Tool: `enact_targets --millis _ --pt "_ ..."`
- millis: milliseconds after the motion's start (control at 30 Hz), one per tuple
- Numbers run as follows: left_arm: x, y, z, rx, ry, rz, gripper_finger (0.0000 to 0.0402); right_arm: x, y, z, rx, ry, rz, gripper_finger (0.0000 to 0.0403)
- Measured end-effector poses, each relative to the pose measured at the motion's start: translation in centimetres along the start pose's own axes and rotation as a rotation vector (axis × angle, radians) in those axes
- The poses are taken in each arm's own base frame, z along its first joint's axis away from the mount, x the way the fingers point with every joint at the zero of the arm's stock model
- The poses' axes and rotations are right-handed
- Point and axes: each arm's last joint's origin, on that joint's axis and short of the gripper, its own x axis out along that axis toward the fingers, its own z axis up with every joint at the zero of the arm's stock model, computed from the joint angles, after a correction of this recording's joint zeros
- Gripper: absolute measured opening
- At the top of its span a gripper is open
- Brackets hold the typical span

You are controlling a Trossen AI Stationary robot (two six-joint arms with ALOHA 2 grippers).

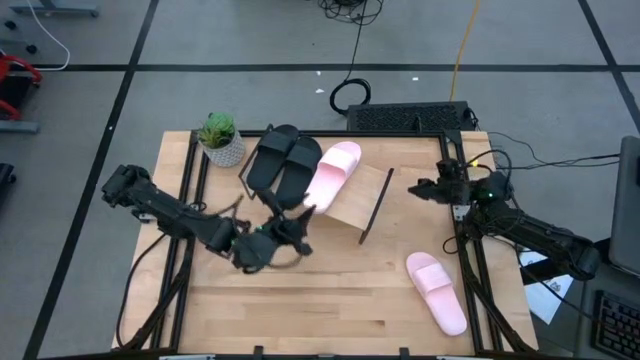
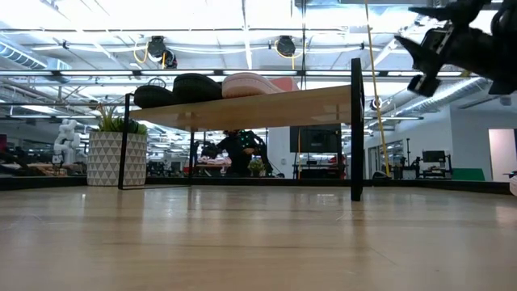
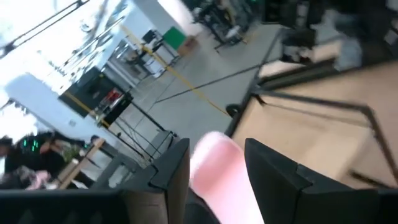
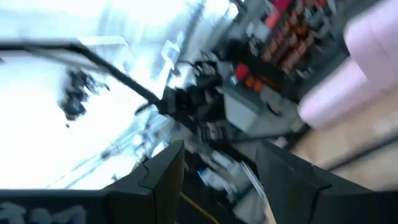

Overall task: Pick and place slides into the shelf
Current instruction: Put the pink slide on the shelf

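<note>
No brand, label or writing can be read in any view. From above, four slides can be counted: two black slides (image 1: 285, 158) lie side by side on the shelf (image 1: 352, 205), a pink slide (image 1: 333, 172) lies just beside them on the same plank top, and a second pink slide (image 1: 436, 291) lies alone on the bare worktop (image 1: 330, 300), well apart from the shelf and near the right arm. There is one potted plant (image 1: 221, 138) in a patterned white pot, at the worktop's far left corner, just beside the shelf. The left pincer (image 1: 298, 222) sits at the near edge of the shelf by the heel of the shelved pink slide; from this height its opening cannot be judged. The right pincer (image 1: 418, 187) hangs above the worktop near the shelf's right end. In the low view the shelf shows as one plank on thin black legs, carrying two black slides and one pink one in a row, with the plant standing at its left and the right arm high in the upper right corner. In the left wrist view the left pincer's two dark fingers (image 3: 165, 171) stand fairly wide with the pink slide between them; whether they touch it cannot be told. In the right wrist view the right pincer's fingers (image 4: 158, 174) are spread wide with nothing between them, and a pink slide shows farther off.
</note>
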Motion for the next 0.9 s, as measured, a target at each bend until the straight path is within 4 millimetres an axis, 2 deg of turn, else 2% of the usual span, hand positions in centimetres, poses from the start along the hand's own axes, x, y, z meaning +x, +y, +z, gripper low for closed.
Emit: enact_targets --millis 133,233,333,433,533,667,800,900 --pt "-0.2 4.2 1.3 -0.186 -0.057 0.018 0.0159 0.0 0.8 0.4 -0.019 -0.109 0.053 0.0187" --pt "-1.3 7.4 1.8 -0.295 -0.099 0.013 0.0159 0.0 0.6 0.7 -0.033 -0.191 0.021 0.0187" --pt "-2.3 9.9 1.9 -0.343 -0.107 0.044 0.0159 0.3 -1.1 0.3 0.021 -0.065 -0.123 0.0187" --pt "-3.1 11.7 1.7 -0.394 -0.109 0.061 0.0159 1.8 0.0 1.7 -0.042 0.002 -0.189 0.0187" --pt "-3.5 12.7 1.5 -0.413 -0.093 0.099 0.0159 3.4 1.3 3.5 -0.146 0.052 -0.235 0.0187" --pt "-3.6 12.9 1.2 -0.404 -0.049 0.16 0.0159 5.5 2.3 5.6 -0.227 0.172 -0.305 0.0187" --pt "-3.6 12.9 1.1 -0.402 -0.043 0.17 0.0159 6.8 2.3 6.8 -0.22 0.341 -0.361 0.0187" --pt "-3.5 12.9 1.0 -0.381 -0.036 0.173 0.0159 7.6 3.1 7.6 -0.264 0.421 -0.371 0.0187"
